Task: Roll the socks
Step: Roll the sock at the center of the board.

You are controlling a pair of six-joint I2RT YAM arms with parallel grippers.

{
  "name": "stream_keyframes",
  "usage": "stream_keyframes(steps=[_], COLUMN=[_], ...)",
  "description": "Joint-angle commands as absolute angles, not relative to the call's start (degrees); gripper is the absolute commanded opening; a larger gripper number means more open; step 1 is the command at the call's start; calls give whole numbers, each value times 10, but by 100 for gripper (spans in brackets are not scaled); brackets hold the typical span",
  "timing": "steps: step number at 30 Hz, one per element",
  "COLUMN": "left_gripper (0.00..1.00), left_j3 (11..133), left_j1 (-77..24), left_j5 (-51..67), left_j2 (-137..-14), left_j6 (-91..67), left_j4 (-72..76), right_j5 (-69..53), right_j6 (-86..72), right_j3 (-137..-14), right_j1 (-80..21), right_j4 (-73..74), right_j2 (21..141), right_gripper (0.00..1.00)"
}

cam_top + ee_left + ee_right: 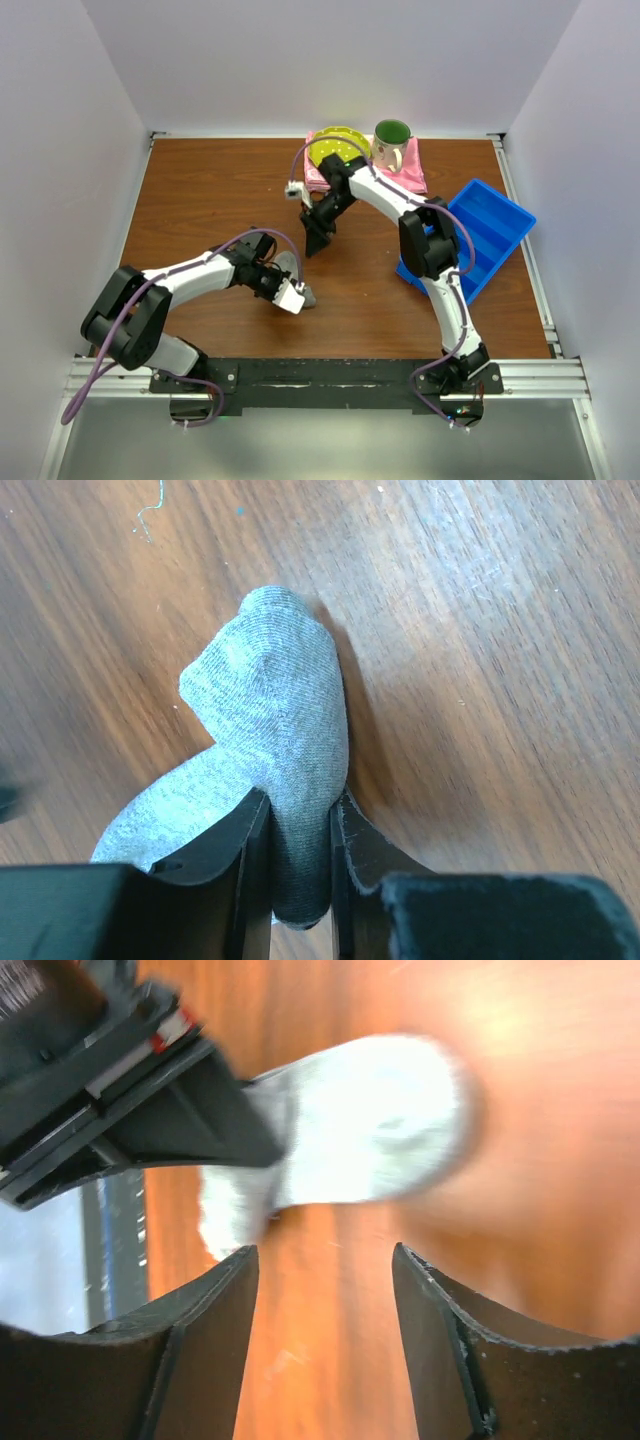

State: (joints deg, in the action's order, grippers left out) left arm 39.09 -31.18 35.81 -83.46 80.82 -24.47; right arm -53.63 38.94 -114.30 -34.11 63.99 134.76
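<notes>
Socks: we list grey knitted fabric, bunched into a rounded lump with a flatter tail trailing off to one side. Only plain grey knit shows.
Location of the socks: on the brown wooden table, a little left of its middle and toward the near edge. In the top view the left arm covers most of them, so we see only a grey patch.
Left gripper: clamped on the socks. Both black fingers press a fold of the fabric from either side, and the fold fills the narrow gap between them. The rest of the lump bulges out beyond the fingertips and rests on the wood.
Right gripper: jaws parted, nothing between them but bare table. It points down at the board near the table's middle. We record it as apart from the socks, which lie beyond its fingertips in its own view.
Right wrist view, condition: blurred. We make out the pale grey socks and the dark body of the left gripper coming in from the upper left corner onto them.
Pink cloth: at the far edge of the table, right of centre.
Green mug: standing upright on the pink cloth.
Yellow-green dish: just left of the mug, also at the far edge, partly on the cloth.
Blue tray: at the right side of the table, set at an angle, behind the right arm.
</notes>
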Motion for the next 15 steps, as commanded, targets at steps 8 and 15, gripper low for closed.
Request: stream_keyframes(steps=[8, 15], left_gripper=[0, 0], left_j3=[424, 439], left_j1=[-315, -315], left_j5=[365, 370], left_j2=[-817, -822], left_j6=[835, 834], left_j4=[-287, -292], right_j5=[-553, -577], right_j6=[314, 302], right_j3=[-1221, -1220], right_j1=[-347, -358], right_j4=[607, 597], right_j2=[1411, 1441], right_gripper=[66, 68])
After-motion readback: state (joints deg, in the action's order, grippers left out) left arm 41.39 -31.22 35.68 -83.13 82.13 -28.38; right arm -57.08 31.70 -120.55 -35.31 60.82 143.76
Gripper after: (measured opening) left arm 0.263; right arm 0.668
